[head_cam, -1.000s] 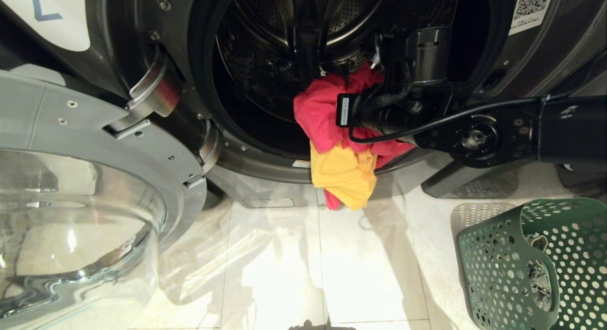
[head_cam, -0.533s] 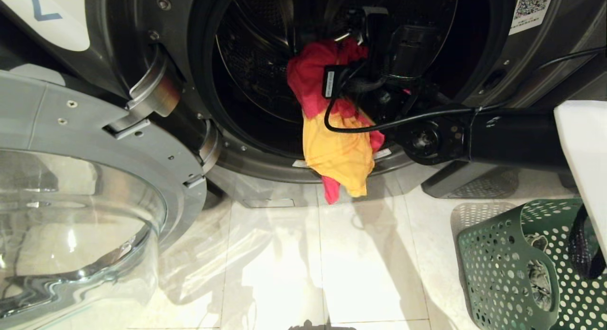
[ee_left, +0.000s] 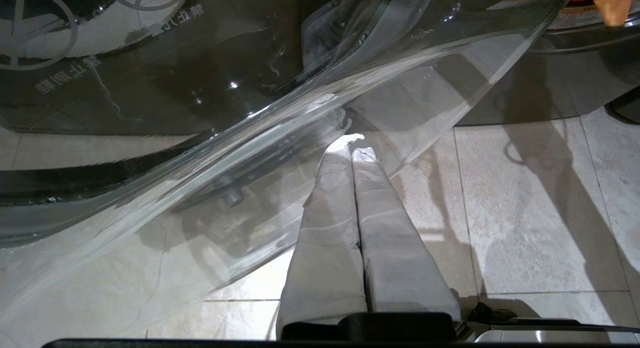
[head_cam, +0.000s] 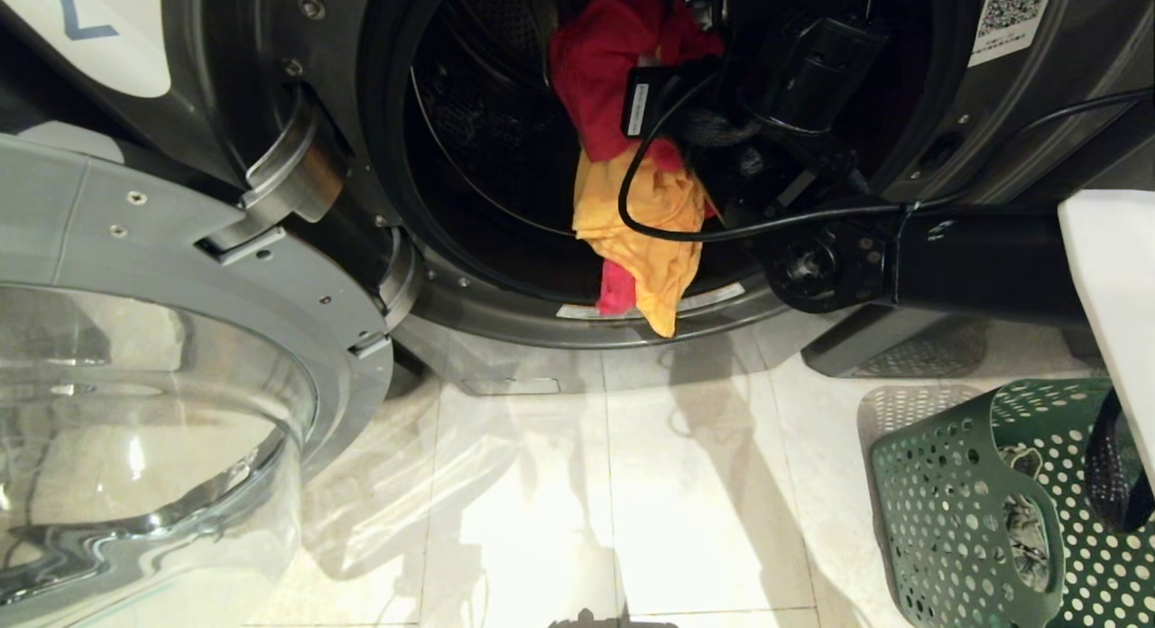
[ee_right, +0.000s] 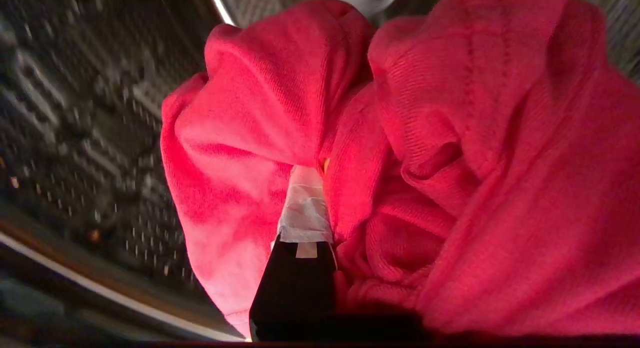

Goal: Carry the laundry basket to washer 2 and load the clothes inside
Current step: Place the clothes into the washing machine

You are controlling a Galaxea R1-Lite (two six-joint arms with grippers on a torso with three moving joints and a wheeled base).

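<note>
Washer 2 stands with its drum (head_cam: 487, 114) open. My right gripper (ee_right: 322, 188) reaches into the drum mouth, shut on a red garment (head_cam: 600, 69) that covers all but one taped finger (ee_right: 305, 208). A yellow garment (head_cam: 654, 217) hangs from the same bundle, its lowest corner level with the drum's front rim (head_cam: 505, 317). The green perforated laundry basket (head_cam: 956, 484) sits on the floor at the lower right, with some grey patterned cloth (head_cam: 1024, 529) inside. My left gripper (ee_left: 356, 145) is parked low beside the door, shut and empty.
The washer's round glass door (head_cam: 180, 339) is swung wide open on the left, and its glass (ee_left: 250, 138) bulges just ahead of my left gripper. Pale floor tiles (head_cam: 541, 502) lie between the door and the basket. The right arm (head_cam: 974, 258) crosses the washer front.
My right arm has lifted the red and yellow bundle up and deeper into the drum. The yellow hem has risen from below the rim to level with it. The left arm is still.
</note>
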